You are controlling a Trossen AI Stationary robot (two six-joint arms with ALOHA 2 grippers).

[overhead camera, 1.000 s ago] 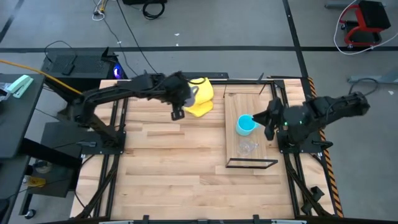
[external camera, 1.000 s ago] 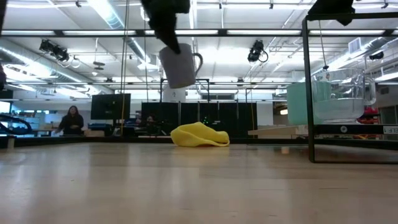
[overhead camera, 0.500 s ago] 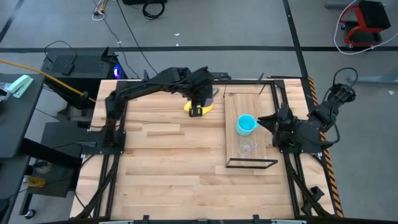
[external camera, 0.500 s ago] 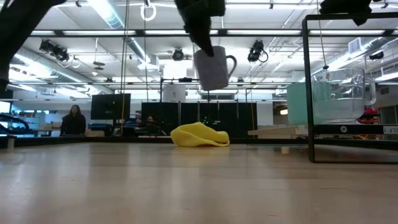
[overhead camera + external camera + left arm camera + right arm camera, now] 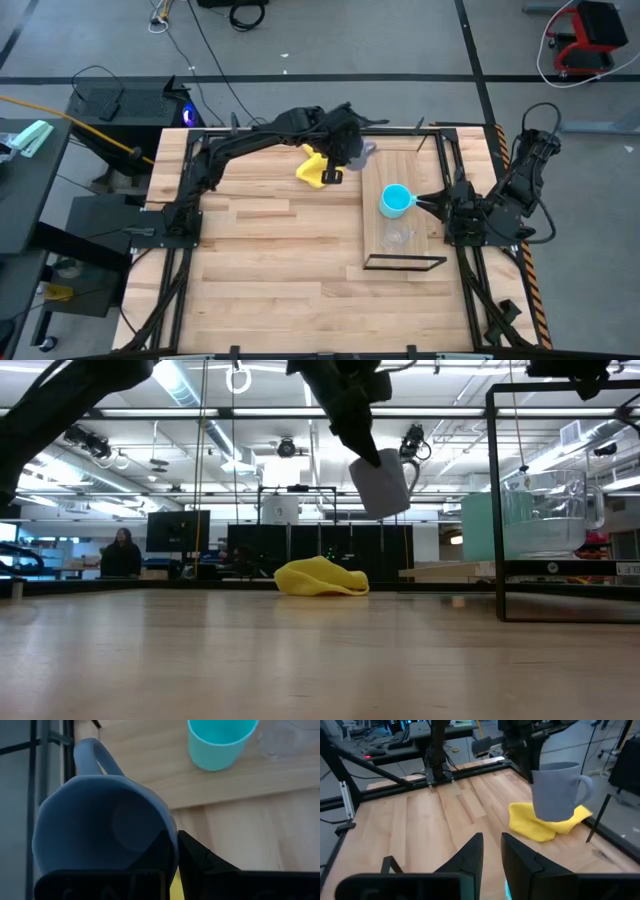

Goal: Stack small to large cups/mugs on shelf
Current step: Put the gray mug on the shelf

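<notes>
Fingers [image 5: 192, 857] of the left gripper [image 5: 172, 851] were clamped on the rim of the grey-blue mug [image 5: 100, 825], which was held in the air near the shelf [image 5: 375, 180]. It was judged hard, smooth and breakable, so the rim was a fair place to hold it. The right gripper [image 5: 491, 851] was kept nearly closed and empty beside the shelf. From above and from the left wrist were the cyan mug [image 5: 395, 200] and glass cup [image 5: 397, 238] seen on the board.
</notes>
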